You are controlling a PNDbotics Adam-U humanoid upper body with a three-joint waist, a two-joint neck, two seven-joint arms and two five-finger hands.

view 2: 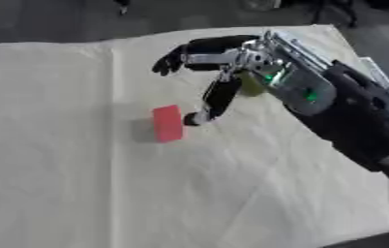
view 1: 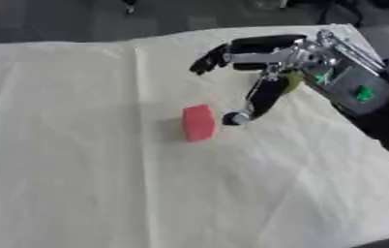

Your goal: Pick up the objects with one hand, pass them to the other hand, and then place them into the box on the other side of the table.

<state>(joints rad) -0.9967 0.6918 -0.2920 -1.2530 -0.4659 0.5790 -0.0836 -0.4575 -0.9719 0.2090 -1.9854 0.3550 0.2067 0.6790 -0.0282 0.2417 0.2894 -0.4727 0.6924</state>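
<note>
Nearest, only bare pale-yellow cloth (view 1: 147,193), creased and spread across the counter (view 2: 28,29), well below the fingers and reaching to the lower edge. Farther in, a red block (view 1: 198,123), upright on the cloth, just to the left of the lowest fingertip and seemingly a little apart from it, though contact cannot be ruled out. Beside the block, the thumb (view 1: 261,99) of the right hand (view 1: 274,58), pointing down toward the cloth and ending in a rounded black tip next to the block's right face. Above and beyond that, the remaining fingers (view 1: 219,55), black, stretched out to the left and only slightly bent, spread wide from the thumb and holding nothing. Between thumb and fingers, open space with cloth beneath; the block sits below that gap, not within any grasp. Behind the fingers, a silver wrist with green lights, then the dark forearm (view 2: 359,126) running off toward the right edge. A yellow-green patch close to the palm, too unclear to identify. Farthest, past the fingertips, the far edge of the cloth and a dark floor (view 1: 62,19).
</note>
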